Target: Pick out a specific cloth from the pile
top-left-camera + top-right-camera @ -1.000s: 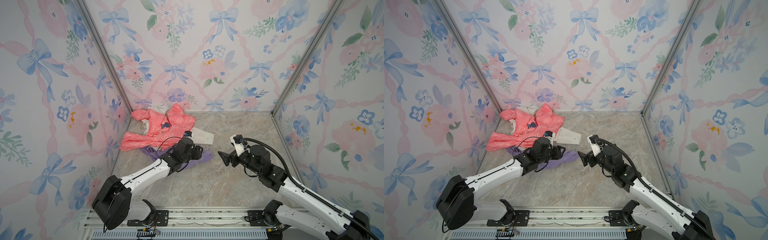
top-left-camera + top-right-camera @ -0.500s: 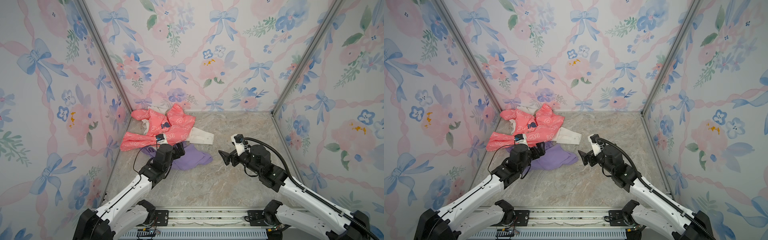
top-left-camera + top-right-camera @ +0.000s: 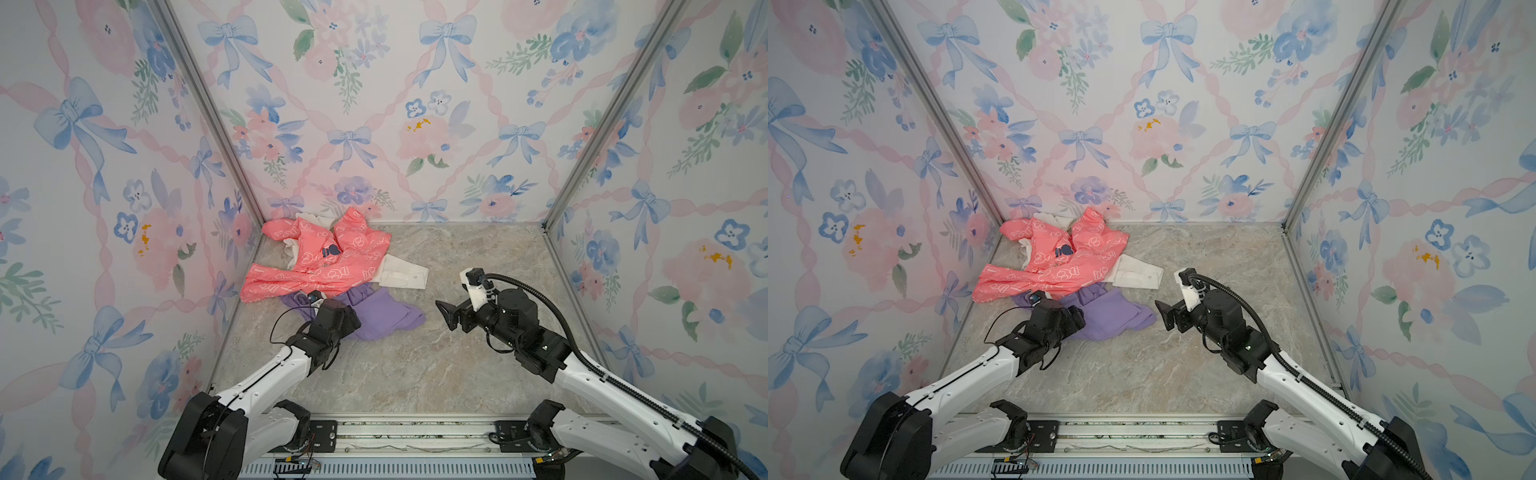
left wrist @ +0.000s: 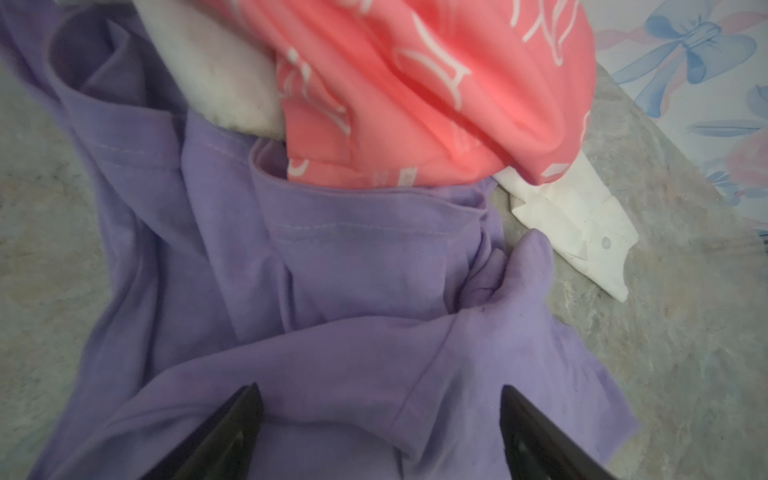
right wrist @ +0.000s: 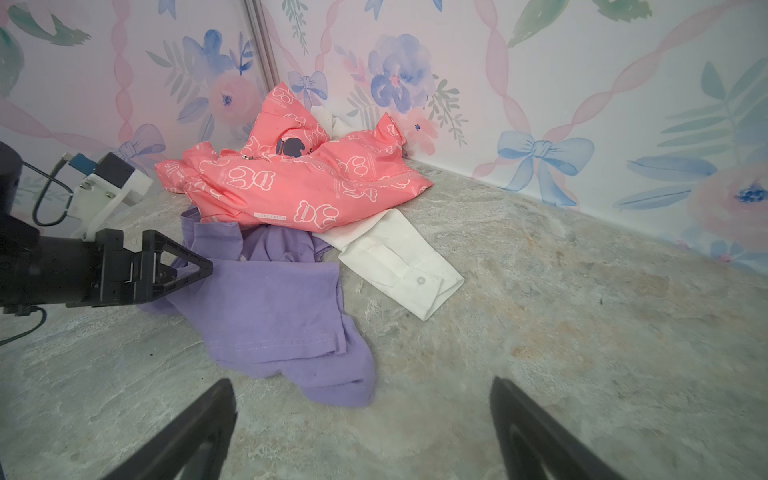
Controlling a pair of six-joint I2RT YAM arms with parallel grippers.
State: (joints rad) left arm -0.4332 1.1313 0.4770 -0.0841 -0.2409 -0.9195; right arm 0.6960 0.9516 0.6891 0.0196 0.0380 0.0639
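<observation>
The lavender cloth lies crumpled on the stone floor, its far edge tucked under the pile. That pile is a coral-pink jacket over a white shirt whose buttoned cuff sticks out. My left gripper hovers low over the cloth's near-left part, open, with purple folds between and ahead of its fingers. My right gripper is open above bare floor, just right of the cloth's end, and holds nothing.
Flower-papered walls enclose the floor on three sides, with metal posts in the back corners. The pile sits in the back left corner. A metal rail runs along the front edge. Bare stone floor spreads right of the clothes.
The left gripper has opened and let the cloth drop, swung back to the left, then came down lower over the cloth. More of the cloth now lies spread on the floor. The right arm stayed still.
</observation>
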